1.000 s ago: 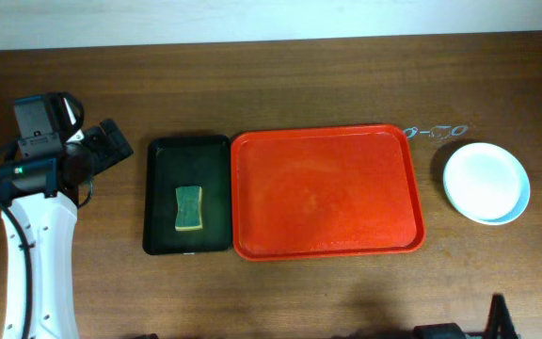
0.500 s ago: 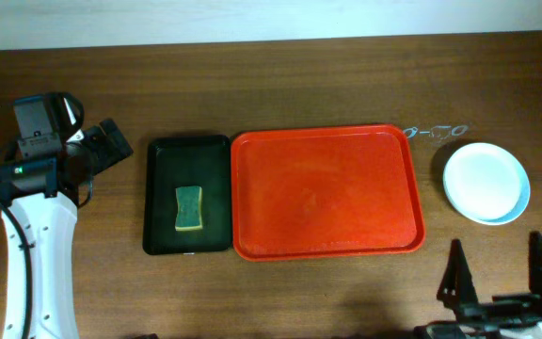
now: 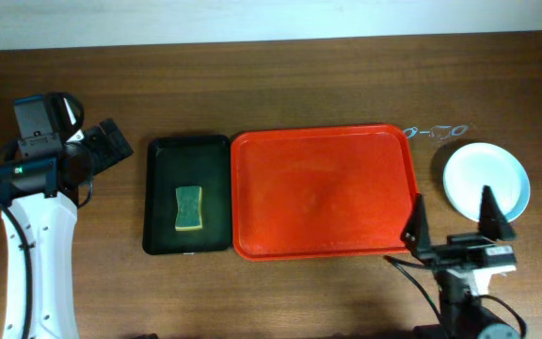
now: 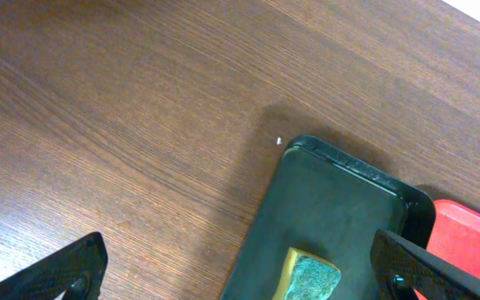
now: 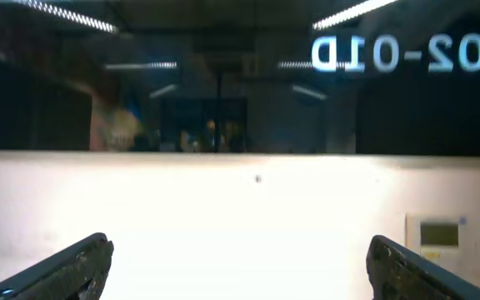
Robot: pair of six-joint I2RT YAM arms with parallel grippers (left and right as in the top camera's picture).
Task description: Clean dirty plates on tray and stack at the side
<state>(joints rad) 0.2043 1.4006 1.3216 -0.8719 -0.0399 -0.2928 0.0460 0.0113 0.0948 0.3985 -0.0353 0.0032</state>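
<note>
Plates [image 3: 486, 182] overhead only, window [image 5: 223, 83] right wrist only

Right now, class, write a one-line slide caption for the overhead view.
Red tray bare, plates stacked to its right, sponge in black tray, right gripper open nearby.

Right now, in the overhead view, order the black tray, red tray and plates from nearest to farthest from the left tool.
From the left tool:
1. black tray, just beside it.
2. red tray, middle of the table.
3. plates, far right side.
</note>
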